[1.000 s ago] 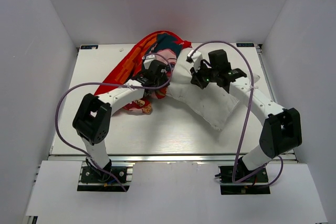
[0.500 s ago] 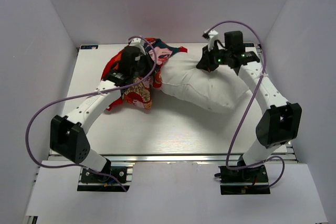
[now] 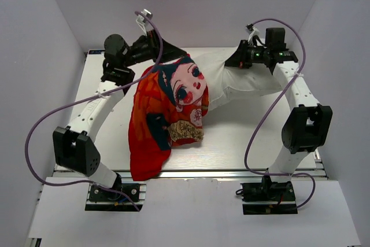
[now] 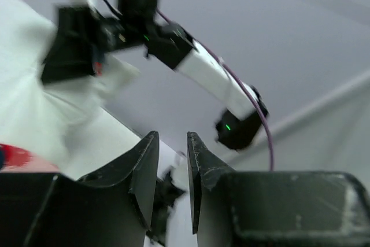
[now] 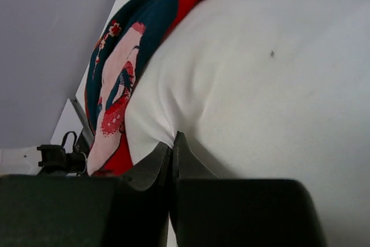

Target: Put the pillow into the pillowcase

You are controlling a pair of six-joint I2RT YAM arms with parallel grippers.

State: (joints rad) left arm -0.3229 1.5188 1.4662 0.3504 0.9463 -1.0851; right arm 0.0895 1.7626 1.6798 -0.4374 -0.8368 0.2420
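The right gripper [image 5: 173, 138] pinches the plump white rectangular pillow [image 5: 277, 73], partly covered by the limp red printed pillowcase [image 3: 153, 125]; the left gripper [image 4: 171, 137] is slightly spread.

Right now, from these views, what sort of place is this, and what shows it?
Probably a robot test cell, not a home: left arm and right arm bolted by a white table, plain walls boxing it in, pillow and red pillowcase as practice props.
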